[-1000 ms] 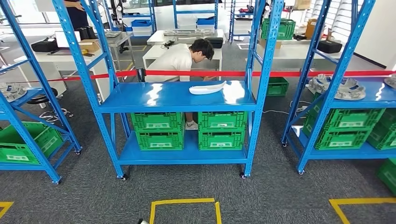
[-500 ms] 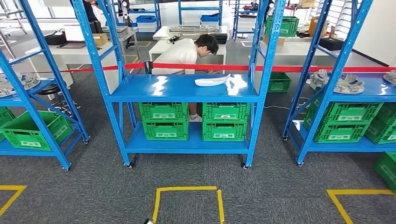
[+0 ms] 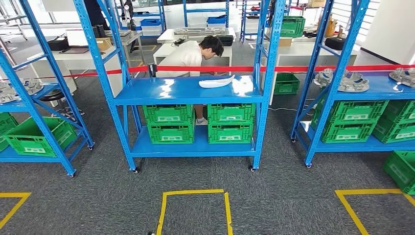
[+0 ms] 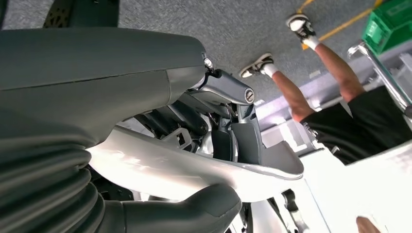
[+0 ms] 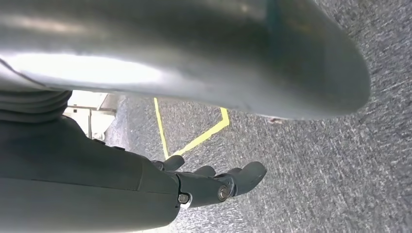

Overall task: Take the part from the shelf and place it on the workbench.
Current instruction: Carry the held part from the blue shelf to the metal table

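A shelf rack [image 3: 188, 93] stands in the middle, a part [image 3: 216, 82] lying on the right of its upper shelf and four crates [image 3: 198, 123] on its lower one. Behind it a person [image 3: 193, 51] bends at a table [image 3: 176, 36]. More racks flank it left [image 3: 34, 98] and right [image 3: 352, 93]; a floor-tape square [image 3: 193, 210] lies nearest.

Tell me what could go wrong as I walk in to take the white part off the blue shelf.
1. A person is bent over just behind the middle shelf, close to the white part; a long reach might come near them.
2. The part lies toward the back, near the right upright, which an arm could clip.
3. Someone's legs stand near the left hand; raising that arm may hit them.
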`<state>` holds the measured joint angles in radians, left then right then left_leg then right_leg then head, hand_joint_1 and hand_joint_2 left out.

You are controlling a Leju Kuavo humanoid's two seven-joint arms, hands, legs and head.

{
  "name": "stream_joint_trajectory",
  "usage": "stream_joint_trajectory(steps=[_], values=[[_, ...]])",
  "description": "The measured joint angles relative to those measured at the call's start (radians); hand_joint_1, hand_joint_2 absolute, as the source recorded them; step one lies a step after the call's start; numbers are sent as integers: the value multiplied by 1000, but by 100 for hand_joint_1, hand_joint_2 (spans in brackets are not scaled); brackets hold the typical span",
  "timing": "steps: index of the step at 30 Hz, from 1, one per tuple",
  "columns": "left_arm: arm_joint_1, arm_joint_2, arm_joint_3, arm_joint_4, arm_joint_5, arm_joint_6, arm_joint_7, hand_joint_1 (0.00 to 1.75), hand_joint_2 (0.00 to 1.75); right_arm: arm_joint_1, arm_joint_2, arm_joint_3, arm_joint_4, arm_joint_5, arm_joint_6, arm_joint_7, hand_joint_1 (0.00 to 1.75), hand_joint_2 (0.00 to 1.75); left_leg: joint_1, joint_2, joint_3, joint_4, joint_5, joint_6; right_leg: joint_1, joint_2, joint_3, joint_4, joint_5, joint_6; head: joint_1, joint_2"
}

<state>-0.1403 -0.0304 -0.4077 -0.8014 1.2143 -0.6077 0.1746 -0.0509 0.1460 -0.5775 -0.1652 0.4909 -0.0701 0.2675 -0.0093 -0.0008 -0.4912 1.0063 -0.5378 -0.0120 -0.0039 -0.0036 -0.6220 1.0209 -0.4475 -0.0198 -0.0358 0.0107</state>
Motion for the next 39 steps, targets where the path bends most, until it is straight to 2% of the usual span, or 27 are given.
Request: stream_joint_trajectory(steps=[2, 4, 5, 7, 8, 9, 10, 11, 12, 13, 15, 16, 18, 20, 22, 24, 25, 26, 27, 28, 30, 31, 33, 34, 36, 37, 39], values=[[1, -1, 0, -2, 1, 2, -4, 175, 175, 1, 1, -1, 0, -2, 6, 0, 0, 0, -3, -1, 2, -22, 1, 6, -2, -1, -3, -4, 11, 14, 0, 0], [1, -4, 1, -4, 3, 6, -13, 175, 175, 1, 1, -2, 0, -5, 18, 0, 0, 0, 2, 0, -3, -29, 16, 18, -3, 1, -11, 12, -6, 26, 1, 0], [1, -5, 2, -7, 4, 7, -18, 175, 175, 1, 1, -3, 0, -4, 25, 0, 0, 0, 6, 0, -7, -32, 24, 23, -4, 3, -23, 45, -37, 31, 4, 0], [2, -7, 3, -10, 5, 9, -22, 175, 175, 2, 0, -3, 0, 1, 37, 0, 0, 0, 8, -4, -22, -30, 37, 29, -8, 4, -63, 162, -122, 41, 9, 0], [2, -7, 3, -11, 4, 10, -20, 175, 175, 3, -1, -3, 0, 3, 43, 0, 0, 0, 8, -6, -32, -26, 42, 28, -10, 3, -81, 222, -151, 45, 10, 0], [3, -7, 3, -11, 4, 12, -16, 175, 175, 4, -2, -3, 0, 4, 47, 0, 0, 0, 9, -11, -42, -21, 46, 26, -11, 3, -87, 259, -161, 48, 11, 0], [3, -7, 3, -11, 4, 14, -13, 175, 175, 5, -2, -3, 0, 5, 51, 0, 0, 0, 10, -18, -53, -14, 49, 24, -13, 4, -74, 259, -152, 50, 12, 0], [4, -7, 3, -12, 3, 16, -9, 175, 175, 5, -3, -3, 0, 7, 54, 0, 0, 0, 12, -26, -64, -6, 52, 21, -15, 6, -41, 219, -130, 52, 12, 0], [4, -8, 3, -12, 3, 18, -7, 175, 175, 5, -4, -3, 0, 8, 56, 0, 0, 0, 14, -35, -74, 4, 53, 17, -17, 14, 6, 150, -109, 53, 13, 0], [4, -8, 3, -13, 4, 18, -5, 175, 175, 5, -4, -3, 0, 9, 58, 0, 0, 0, 15, -44, -84, 13, 55, 13, -18, 28, 49, 86, -96, 51, 14, 0], [3, -11, 3, -15, 4, 18, -3, 175, 175, 7, -4, -3, 0, 9, 63, 0, 0, 0, 15, -62, -98, 25, 58, 1, -20, 53, 90, 18, -91, 41, 15, 0], [3, -12, 3, -16, 5, 18, -2, 175, 175, 9, -4, -3, 0, 10, 67, 0, 0, 0, 14, -72, -103, 26, 63, -6, -18, 55, 89, 18, -92, 34, 14, 0], [4, -12, 4, -16, 5, 18, 0, 175, 175, 9, -4, -3, 0, 13, 75, 0, 0, 0, 14, -82, -111, 28, 68, -20, -20, 37, 85, 11, -89, 19, 14, 0], [5, -11, 4, -16, 2, 18, 0, 175, 175, 7, -3, -4, 0, 20, 79, 0, 0, 0, 14, -53, -131, 63, 42, -31, -22, 16, 82, 7, -79, 4, 8, 0], [5, -11, 4, -17, -1, 19, -1, 175, 175, 8, -3, -4, 0, 25, 79, 0, 0, 0, 15, -16, -175, 170, -26, -40, -19, -6, 75, 6, -74, -5, 3, 0], [6, -11, 4, -18, -2, 19, -3, 175, 175, 10, -3, -4, 0, 28, 81, 0, 0, 0, 17, -8, -213, 279, -73, -46, -17, -32, 67, 8, -70, -8, 1, 0], [9, -10, 4, -19, -2, 19, -4, 175, 175, 11, -3, -4, 0, 29, 84, 0, 0, 0, 18, -6, -211, 291, -70, -47, -16, -44, 63, 10, -69, -8, 0, 0], [11, -9, 4, -20, -3, 20, -5, 175, 175, 11, -3, -4, 0, 29, 87, 0, 0, 0, 18, -2, -188, 263, -50, -46, -16, -56, 60, 12, -68, -7, 0, 0], [14, -9, 4, -23, -3, 20, -6, 175, 175, 11, -3, -4, 0, 30, 91, 0, 0, 0, 18, 6, -148, 204, -20, -45, -16, -68, 59, 14, -68, -6, -1, 0], [15, -8, 4, -26, -4, 21, -8, 175, 175, 10, -2, -3, 0, 31, 94, 0, 0, 0, 15, 27, -103, 129, 1, -40, -15, -79, 59, 14, -68, -5, -2, 0], [15, -7, 4, -33, -4, 22, -12, 175, 175, 10, -1, -3, 0, 33, 98, 0, 0, 0, 6, 63, -47, 32, 22, -26, -13, -98, 60, 13, -65, 3, -1, 0], [16, -7, 4, -36, -4, 23, -13, 175, 175, 10, -1, -3, 0, 34, 101, 0, 0, 0, 0, 72, -43, 16, 20, -17, -12, -106, 60, 12, -62, 9, -1, 0], [18, -4, 5, -38, -4, 25, -17, 175, 175, 10, 1, -3, 0, 35, 105, 0, 0, 0, -4, 56, -55, 11, 28, 0, -12, -125, 63, 8, -59, 23, 0, 0], [20, -4, 6, -38, -3, 26, -19, 175, 175, 9, 1, -3, 0, 37, 106, 0, 0, 0, -1, 44, -57, 5, 32, 6, -13, -119, 63, 11, -63, 30, 1, 0], [20, -5, 8, -38, -3, 26, -23, 175, 175, 9, 1, -3, 0, 39, 108, 0, 0, 0, 5, 21, -58, -2, 44, 20, -15, -72, 44, 61, -103, 40, 4, 0], [20, -7, 8, -38, -2, 26, -26, 175, 175, 11, 1, -3, 0, 40, 108, 0, 0, 0, 7, 9, -61, -2, 48, 24, -17, -39, 21, 116, -137, 42, 7, 0], [21, -10, 9, -37, -2, 27, -28, 175, 175, 14, 1, -3, 0, 40, 109, 0, 0, 0, 6, -17, -71, 3, 53, 28, -14, -8, -34, 242, -193, 42, 12, 0]])
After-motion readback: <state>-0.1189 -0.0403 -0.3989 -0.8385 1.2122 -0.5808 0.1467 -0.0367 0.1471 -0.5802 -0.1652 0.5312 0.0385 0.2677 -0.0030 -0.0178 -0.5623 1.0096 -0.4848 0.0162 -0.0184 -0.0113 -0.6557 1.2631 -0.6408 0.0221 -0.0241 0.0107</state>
